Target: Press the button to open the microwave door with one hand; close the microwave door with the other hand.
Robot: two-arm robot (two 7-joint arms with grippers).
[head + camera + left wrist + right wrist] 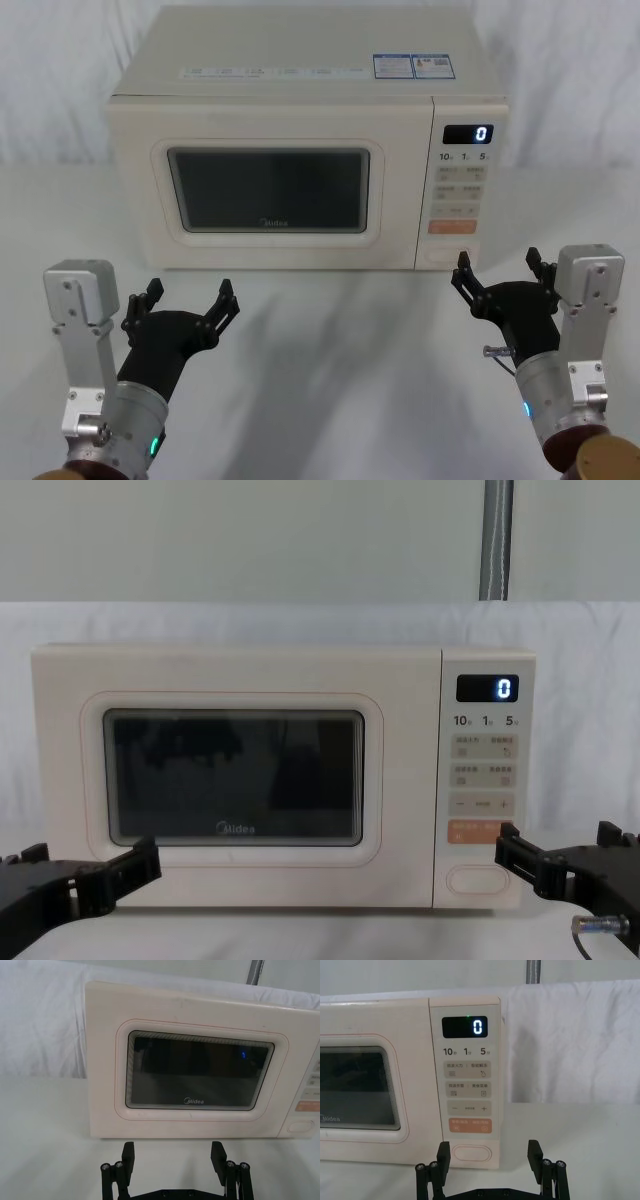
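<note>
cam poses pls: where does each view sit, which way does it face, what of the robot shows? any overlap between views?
Head view: high, looking forward and down at the microwave; left end effector and right end effector both show, open.
Chest view: low, level with the microwave door; both end effectors enter at the bottom corners.
Left wrist view: faces the door, own fingertips at the bottom.
Right wrist view: faces the keypad; own fingers flank the button.
Shared: both wrist views show the Midea logo and the orange key.
</note>
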